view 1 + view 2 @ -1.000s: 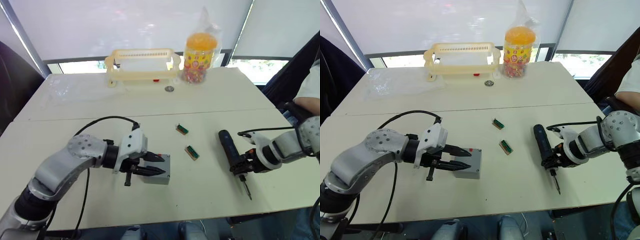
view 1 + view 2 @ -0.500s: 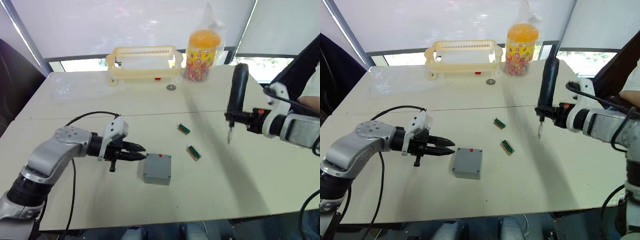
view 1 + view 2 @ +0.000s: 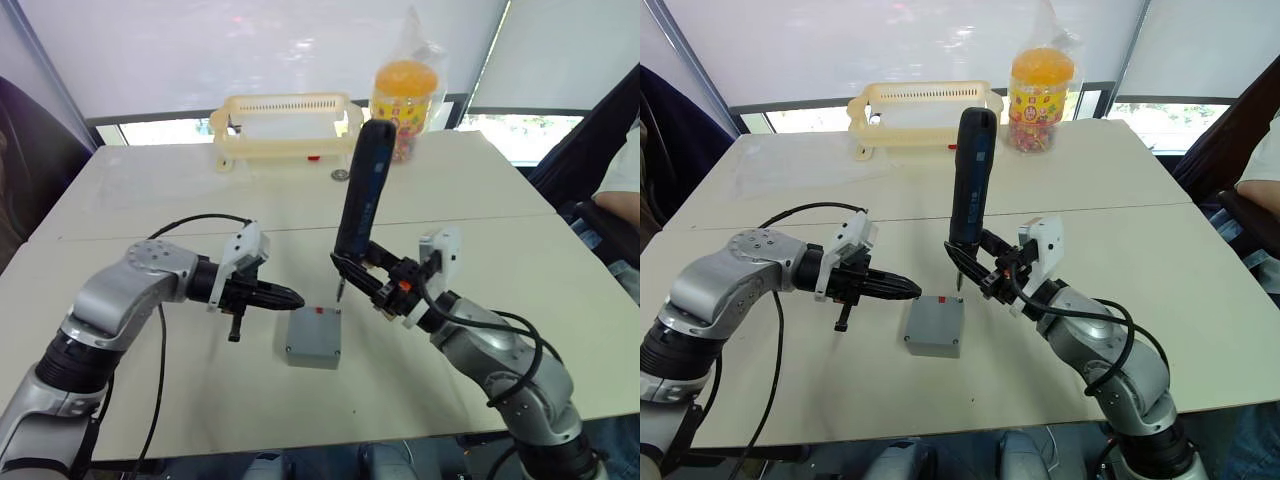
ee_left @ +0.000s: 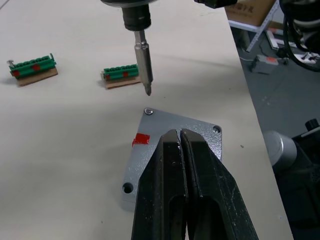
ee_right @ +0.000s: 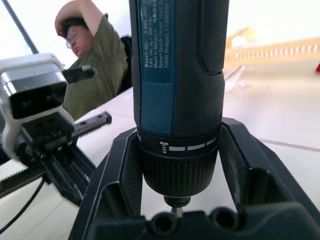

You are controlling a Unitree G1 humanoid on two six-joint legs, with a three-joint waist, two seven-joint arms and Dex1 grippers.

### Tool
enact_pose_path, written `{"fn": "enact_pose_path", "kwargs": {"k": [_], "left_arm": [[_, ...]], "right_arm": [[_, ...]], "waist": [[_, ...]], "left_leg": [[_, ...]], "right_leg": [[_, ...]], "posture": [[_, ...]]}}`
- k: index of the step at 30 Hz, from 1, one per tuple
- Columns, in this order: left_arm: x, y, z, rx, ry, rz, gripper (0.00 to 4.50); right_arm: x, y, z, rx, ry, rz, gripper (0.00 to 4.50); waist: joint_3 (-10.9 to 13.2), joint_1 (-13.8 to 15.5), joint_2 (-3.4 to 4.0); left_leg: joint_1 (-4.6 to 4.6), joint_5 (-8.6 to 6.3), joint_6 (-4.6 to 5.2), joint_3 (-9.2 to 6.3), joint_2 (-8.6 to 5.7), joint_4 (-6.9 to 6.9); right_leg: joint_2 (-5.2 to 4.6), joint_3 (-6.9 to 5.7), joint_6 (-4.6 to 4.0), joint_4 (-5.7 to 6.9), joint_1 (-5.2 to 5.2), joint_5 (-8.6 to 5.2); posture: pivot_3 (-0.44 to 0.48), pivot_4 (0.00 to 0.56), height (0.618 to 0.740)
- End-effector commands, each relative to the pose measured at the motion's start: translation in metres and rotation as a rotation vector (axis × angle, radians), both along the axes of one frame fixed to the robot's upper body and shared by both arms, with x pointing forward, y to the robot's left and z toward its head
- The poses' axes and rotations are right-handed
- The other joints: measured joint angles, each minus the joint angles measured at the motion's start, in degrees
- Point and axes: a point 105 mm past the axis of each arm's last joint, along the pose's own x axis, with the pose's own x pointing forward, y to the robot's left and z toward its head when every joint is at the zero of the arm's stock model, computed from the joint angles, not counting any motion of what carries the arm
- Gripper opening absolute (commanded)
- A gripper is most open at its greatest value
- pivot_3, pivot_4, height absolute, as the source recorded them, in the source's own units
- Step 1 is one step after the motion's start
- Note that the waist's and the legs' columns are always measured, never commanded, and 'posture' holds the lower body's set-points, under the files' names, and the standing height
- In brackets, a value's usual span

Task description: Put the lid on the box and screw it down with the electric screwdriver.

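The grey box [image 3: 311, 357] sits at the table's middle front with the lid [image 3: 317, 330] lying flat on top, a red mark [image 4: 141, 139] at its edge. My left gripper [image 3: 288, 297] is shut and empty, its fingers [image 4: 165, 190] pointing over the lid from the left. My right gripper [image 3: 385, 285] is shut on the electric screwdriver [image 3: 360, 195], which stands nearly upright. Its metal bit [image 4: 143, 65] hangs just above the lid's far corner, near a screw [image 4: 148, 111].
Two green-brown blocks [image 4: 32, 67] [image 4: 120, 75] lie beyond the box. A cream slotted basket [image 3: 285, 125], a jar of sweets [image 3: 400, 100] and a coin [image 3: 340, 175] stand at the table's back. A person [image 5: 92, 50] sits behind my left arm; another [image 3: 620, 190] at the right.
My right arm lifted the screwdriver off the table at the right and carried it left to stand over the box. My left gripper drew back off the box and shut.
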Motion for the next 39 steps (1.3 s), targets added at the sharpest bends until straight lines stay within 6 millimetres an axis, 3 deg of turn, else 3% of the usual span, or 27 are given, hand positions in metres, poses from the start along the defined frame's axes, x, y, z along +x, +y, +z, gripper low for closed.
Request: {"fn": "enact_pose_path", "kwargs": {"k": [1,8,12,30,39], "left_arm": [[-0.001,-0.004,-0.004,0.009,-0.026,0.006,0.03],[0.000,-0.011,-0.017,0.010,-0.047,0.031,0.03],[-0.001,-0.013,-0.019,0.006,-0.049,0.037,1.79],[-0.007,-0.016,-0.043,0.043,-0.038,0.043,1.79],[-0.007,-0.021,-0.040,0.038,-0.037,0.043,1.79]], "right_arm": [[-0.003,-0.005,0.011,0.024,-0.098,-0.033,1.77],[-0.002,-0.003,0.005,0.010,-0.091,-0.040,1.77],[-0.004,-0.003,0.007,0.009,-0.092,-0.039,1.77],[-0.016,0.001,0.008,0.018,-0.056,-0.006,1.77],[-0.015,0.011,0.013,0.034,-0.059,0.018,1.77]], "waist": [[0.0,-0.1,0.00],[0.0,-0.1,0.00],[0.0,-0.1,0.00],[0.0,-0.1,0.00],[0.0,-0.1,0.01]], "left_leg": [[0.00,0.00,0.00,0.00,0.00,0.00],[0.02,0.00,0.00,0.00,0.01,-0.01],[0.02,0.00,0.00,0.00,0.01,-0.01],[0.03,0.01,-0.01,0.00,0.01,-0.01],[0.06,0.01,-0.01,-0.01,0.01,-0.01]], "right_leg": [[0.00,0.00,0.00,0.00,0.00,0.00],[0.02,0.01,-0.01,0.07,-0.03,0.00],[0.01,0.01,-0.01,0.07,-0.03,0.00],[0.01,0.02,-0.01,0.07,-0.02,0.00],[0.01,0.01,-0.02,0.10,0.00,0.00]], "posture": [[0.000,0.150,0.740],[0.000,0.150,0.740],[0.000,0.150,0.740],[0.000,0.150,0.740],[0.000,0.150,0.740]]}}
